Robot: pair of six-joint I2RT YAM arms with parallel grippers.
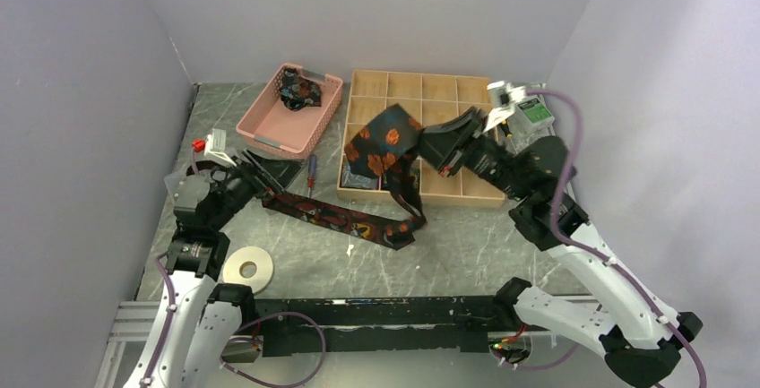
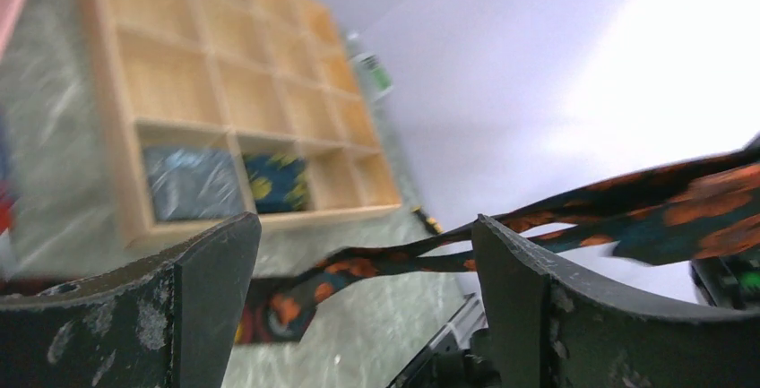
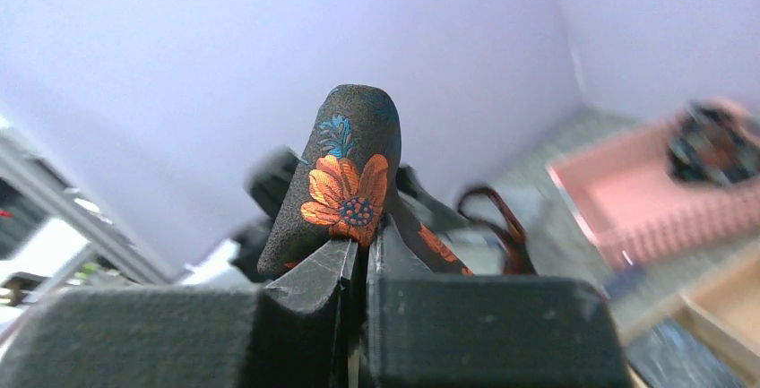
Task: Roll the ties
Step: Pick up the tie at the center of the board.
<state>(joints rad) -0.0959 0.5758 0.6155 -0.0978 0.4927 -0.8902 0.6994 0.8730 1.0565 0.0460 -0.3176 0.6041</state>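
Basket: bundled tie | organizer: two rolled ties, front cells

The left arm rises from the near left corner of the desk. It folds low over the left side, with the wrist pointing toward the desk's centre. The left fingers stand fully apart and grip nothing. The right arm rises from the near right corner with the elbow bent. Its forearm reaches left and toward the far edge, well above the surface. The right fingers are pressed together on a fold of the tie.
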